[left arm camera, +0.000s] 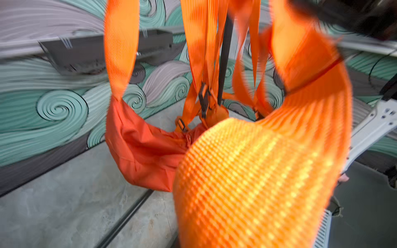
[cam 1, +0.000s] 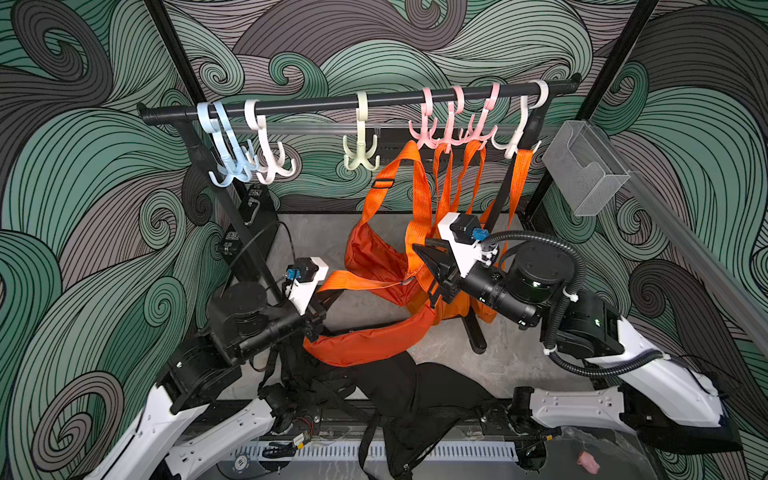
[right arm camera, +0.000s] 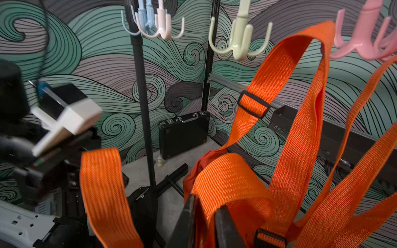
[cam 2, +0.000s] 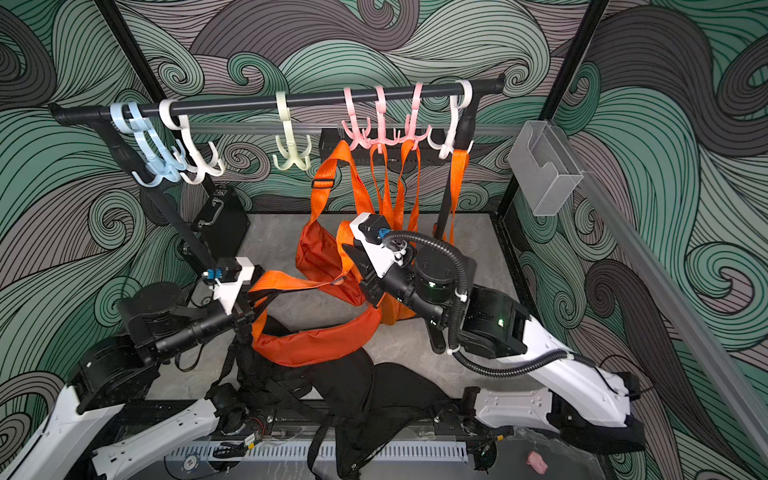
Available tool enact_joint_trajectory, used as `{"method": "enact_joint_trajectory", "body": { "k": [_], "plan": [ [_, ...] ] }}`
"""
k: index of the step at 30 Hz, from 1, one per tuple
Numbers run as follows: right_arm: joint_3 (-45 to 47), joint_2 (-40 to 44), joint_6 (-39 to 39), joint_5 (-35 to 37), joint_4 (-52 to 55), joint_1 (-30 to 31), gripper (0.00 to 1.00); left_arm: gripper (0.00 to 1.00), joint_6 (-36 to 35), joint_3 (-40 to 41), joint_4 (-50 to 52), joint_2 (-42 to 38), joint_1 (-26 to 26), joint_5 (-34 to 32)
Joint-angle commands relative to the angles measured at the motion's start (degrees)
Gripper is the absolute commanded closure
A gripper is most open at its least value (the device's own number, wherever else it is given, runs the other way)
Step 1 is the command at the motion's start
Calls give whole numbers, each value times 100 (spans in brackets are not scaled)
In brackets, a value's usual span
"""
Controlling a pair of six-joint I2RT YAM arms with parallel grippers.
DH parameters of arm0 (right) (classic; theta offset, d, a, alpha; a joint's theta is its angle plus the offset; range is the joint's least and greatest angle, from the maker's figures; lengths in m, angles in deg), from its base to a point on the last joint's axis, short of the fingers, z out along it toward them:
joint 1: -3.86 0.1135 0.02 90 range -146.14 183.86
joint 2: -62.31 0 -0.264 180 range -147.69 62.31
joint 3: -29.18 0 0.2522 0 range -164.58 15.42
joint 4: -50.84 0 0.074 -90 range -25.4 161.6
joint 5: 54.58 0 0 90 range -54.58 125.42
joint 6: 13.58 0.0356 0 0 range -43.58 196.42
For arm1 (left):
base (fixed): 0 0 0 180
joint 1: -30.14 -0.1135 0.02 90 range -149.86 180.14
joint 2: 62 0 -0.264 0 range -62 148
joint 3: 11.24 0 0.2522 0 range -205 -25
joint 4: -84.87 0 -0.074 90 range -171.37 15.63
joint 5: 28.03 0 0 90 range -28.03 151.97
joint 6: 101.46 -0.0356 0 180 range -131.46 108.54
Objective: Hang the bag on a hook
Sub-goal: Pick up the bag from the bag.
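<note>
Orange bag (cam 1: 365, 343) sags low beneath the rail (cam 1: 316, 104) in both top views, its straps on the pink hooks. The left gripper (cam 1: 328, 299) is clamped on its strap (cam 1: 361, 283). In the left wrist view that strap fills the foreground, blurred. In the right wrist view the right gripper (right arm camera: 206, 206) stands slightly parted, with orange webbing (right arm camera: 232, 178) between its fingers.

a black case (right arm camera: 182, 137) stands against the wave-patterned wall (cam 1: 83, 166). a clear box (cam 1: 586, 166) hangs on the side rail (cam 1: 685, 243). a small pink thing (cam 1: 588, 462) lies near the front corner.
</note>
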Motion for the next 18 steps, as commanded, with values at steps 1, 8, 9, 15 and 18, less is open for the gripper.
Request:
{"method": "enact_joint_trajectory", "body": {
  "k": [1, 8, 9, 15, 18],
  "plan": [
    [269, 154, -232, -789, 43, -48, 47, 100, 213, -967, 1070, 556, -40, -209],
    [195, -217, -561, -2094, -208, -60, 29, 100, 325, -2235, 1661, 1299, -32, -482],
    [296, -315, -513, -2417, -381, -56, 27, 100, 348, -2358, 1701, 1355, -36, -565],
    [519, -948, -432, -2554, -1410, 112, 25, 100, 426, -3001, 1966, 1658, -32, -937],
    [538, -1289, -649, -2009, -1634, 244, 25, 100, 409, -3257, 2079, 1710, -29, -987]
  ]
}}
